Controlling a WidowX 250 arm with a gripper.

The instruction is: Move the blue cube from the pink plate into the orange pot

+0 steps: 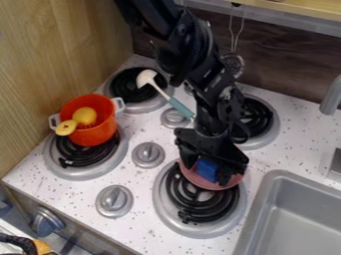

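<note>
The black claw [212, 168] hangs over the far part of the near right burner [200, 199], at a pink dish [205, 183] with a blue thing [208, 170] at its middle. It cannot be told whether the claw is apart or clamped on either of them. The dish overlaps the burner's far edge. On the near left burner [85, 154] is an orange pot [100, 130] with light grey handles; one yellow thing [85, 115] is in it and another [66, 127] is at its left rim. A spoon [158, 87] lies with its white head over the far left burner [123, 84] and its teal handle slanting right towards the arm. Knobs [148, 155] stand between the burners on the speckled bench [150, 219]. A grey sink [293, 214] is at the near right.
</note>
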